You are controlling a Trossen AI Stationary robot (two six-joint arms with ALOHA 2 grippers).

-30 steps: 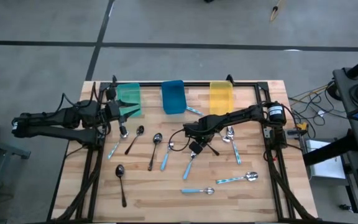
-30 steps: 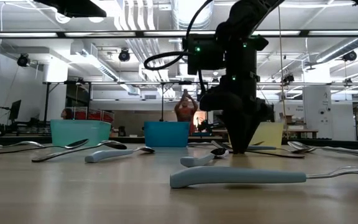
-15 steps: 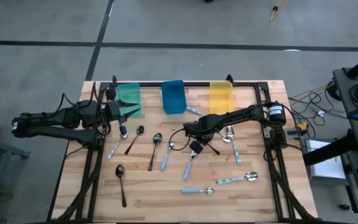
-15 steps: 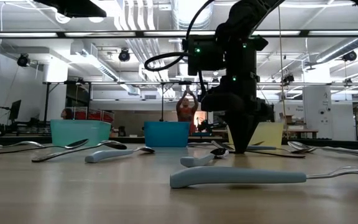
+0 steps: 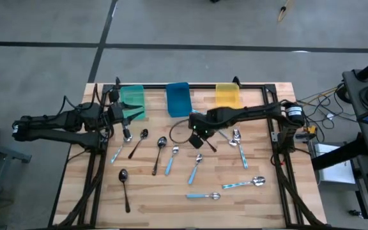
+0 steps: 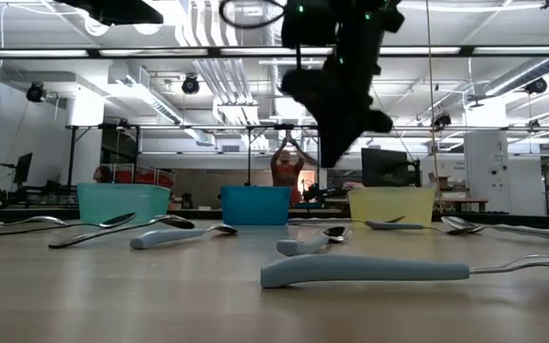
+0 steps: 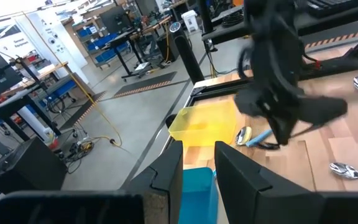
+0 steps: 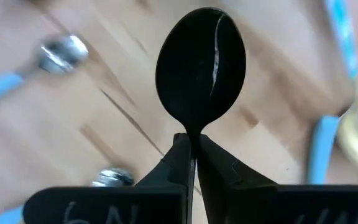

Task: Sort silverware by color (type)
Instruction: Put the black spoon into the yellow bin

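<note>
Right tool (image 8: 191, 144): fingers pinched together on the neck of a dark spoon (image 8: 201, 65); the bowl stands out just past the fingertips, above the counter (image 5: 280, 198). In the high view this tool (image 5: 200, 135) hangs over the middle of the counter, near the blue bin (image 5: 178, 99).
Nearest spoons: blue-handled spoon (image 6: 417, 270) lying flat at the front of the low view; the same type lies along the front edge in the high view (image 5: 203, 195) and, a little farther right, another (image 5: 243, 184).
Middle row: blue-handled spoons (image 5: 195, 168) and (image 5: 171, 160), plus dark spoons (image 5: 158, 155), (image 5: 138, 142) and (image 5: 124, 185), all flat on the counter below and left of the right tool.
Left tool (image 7: 197, 169): fingers narrowly apart, nothing seen between them; it sits at the counter's left side by the teal bin (image 5: 131, 98).
Far row: teal, blue and yellow bin (image 5: 227, 94) side by side along the back edge.
Background: a person (image 6: 284, 170) stands in the room beyond.
</note>
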